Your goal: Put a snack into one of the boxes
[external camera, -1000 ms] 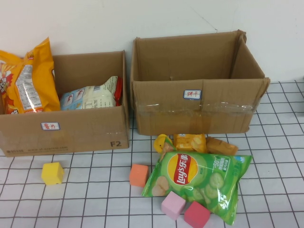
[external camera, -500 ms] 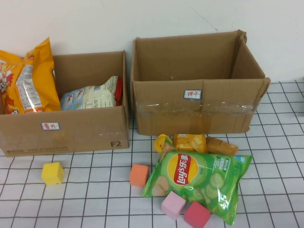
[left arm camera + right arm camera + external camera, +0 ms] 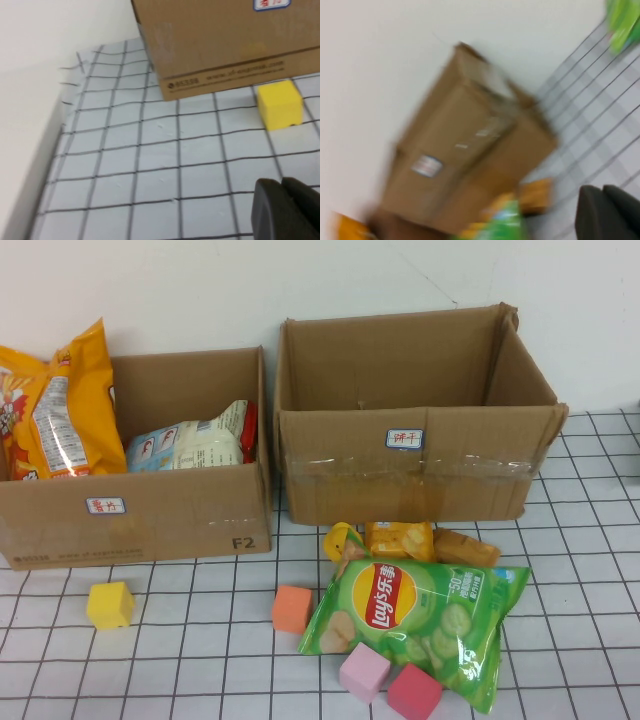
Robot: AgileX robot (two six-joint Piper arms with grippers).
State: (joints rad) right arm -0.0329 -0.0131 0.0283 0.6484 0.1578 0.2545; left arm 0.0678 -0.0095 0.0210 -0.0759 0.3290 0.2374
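Note:
A green Lay's chip bag [image 3: 420,625] lies on the grid mat in front of the empty right box [image 3: 420,475]. Small orange snack packets [image 3: 400,538] lie between the bag and that box. The left box [image 3: 140,515] holds a yellow chip bag [image 3: 55,405] and a white-blue pack [image 3: 190,445]. Neither gripper shows in the high view. My left gripper [image 3: 281,186] is shut and empty above the mat, near the yellow cube [image 3: 280,105] and the left box [image 3: 225,45]. My right gripper [image 3: 603,192] is shut and empty, off to the side of the right box [image 3: 470,150]; the green bag [image 3: 505,222] shows there too.
A yellow cube [image 3: 110,604] sits in front of the left box. An orange cube [image 3: 292,608] sits left of the green bag. A pink cube [image 3: 364,672] and a red cube [image 3: 414,691] sit at the bag's near edge. A white wall stands behind the boxes.

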